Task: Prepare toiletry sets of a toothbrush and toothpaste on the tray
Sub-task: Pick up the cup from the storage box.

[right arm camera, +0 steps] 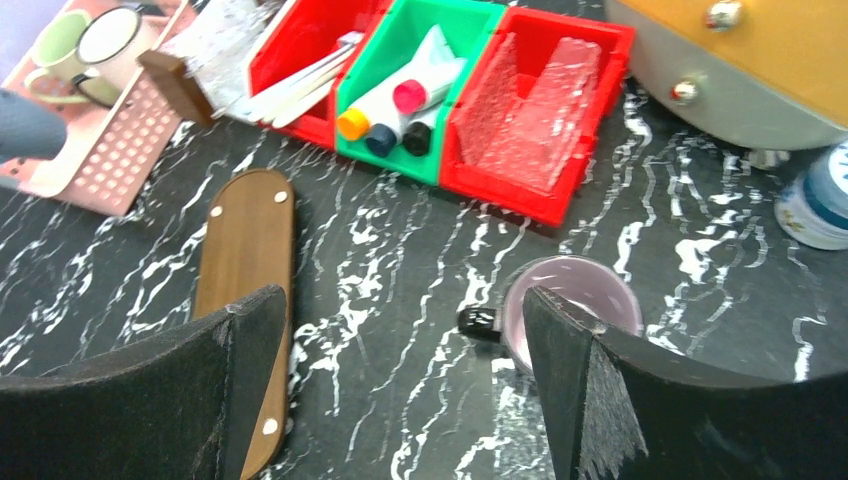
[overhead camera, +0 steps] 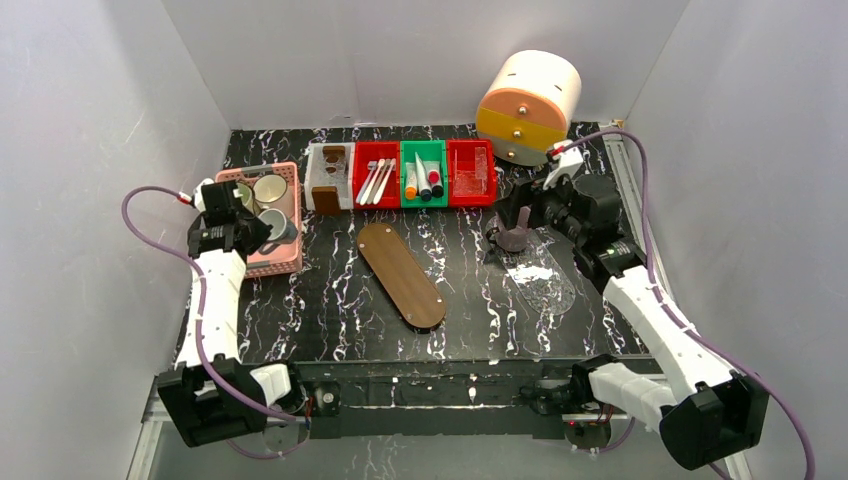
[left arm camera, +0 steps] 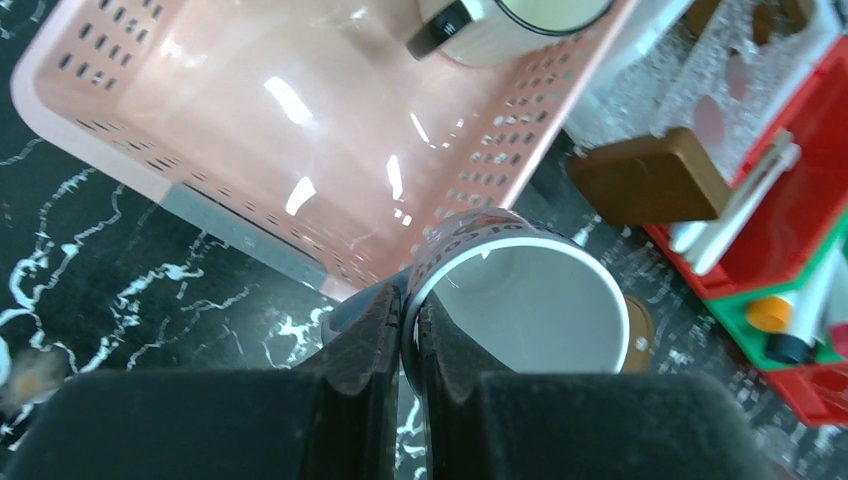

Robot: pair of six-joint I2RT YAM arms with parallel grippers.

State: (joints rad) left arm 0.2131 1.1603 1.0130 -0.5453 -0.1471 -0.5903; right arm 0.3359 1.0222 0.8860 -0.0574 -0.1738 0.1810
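1. The left gripper [left arm camera: 408, 330] was pinched shut on a mug [left arm camera: 520, 310] rim, by the pink basket [overhead camera: 283, 264].
2. The toothbrushes [overhead camera: 376, 181], light and stiff, lay in the red bin [overhead camera: 376, 148]; best pinched mid-handle.
3. The tubes [overhead camera: 424, 180], soft and probably slippery, crowded the green bin [overhead camera: 423, 147]; its walls hampered reach.
4. The tray [overhead camera: 401, 275] lay in front of the bins.
5. The right gripper [right arm camera: 398, 320] gaped wide, holding nothing, over a purple mug [right arm camera: 580, 300].

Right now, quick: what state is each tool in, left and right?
Left tool: closed, pinching the rim of a mug.
Right tool: open, holding nothing.
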